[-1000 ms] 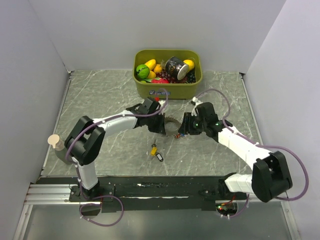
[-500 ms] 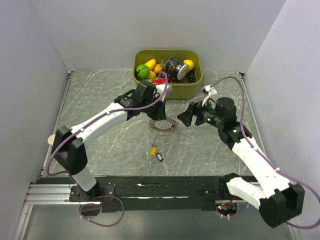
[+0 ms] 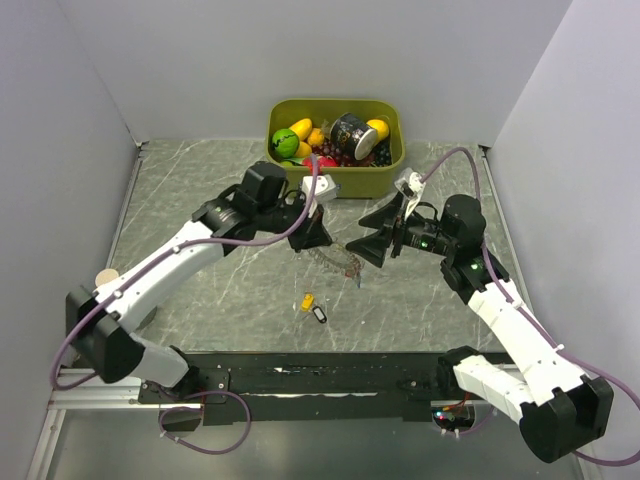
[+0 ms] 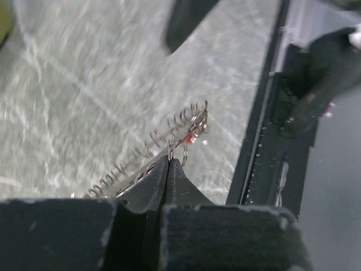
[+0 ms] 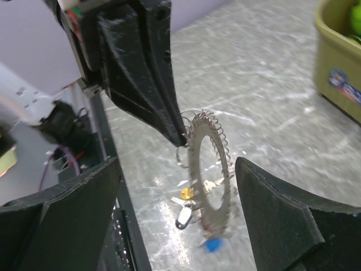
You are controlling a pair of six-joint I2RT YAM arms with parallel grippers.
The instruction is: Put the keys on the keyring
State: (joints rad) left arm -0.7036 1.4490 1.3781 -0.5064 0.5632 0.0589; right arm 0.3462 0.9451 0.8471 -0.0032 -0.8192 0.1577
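My left gripper is shut on the rim of the keyring, a grey coiled metal ring, and holds it tilted above the table. In the left wrist view the closed jaws pinch the keyring, and a small red key hangs on it. In the right wrist view the keyring hangs edge-on with a blue key at its bottom. My right gripper is wide open and empty, just right of the ring. A yellow key and a black key lie on the table below.
An olive-green bin with toy fruit and a dark can stands at the back centre. Grey walls close in the marble-patterned table on three sides. A black rail runs along the near edge.
The keyring was already held above the table half a second ago; now my left gripper holds it higher and tilted. My right gripper has opened wider to the ring's right.
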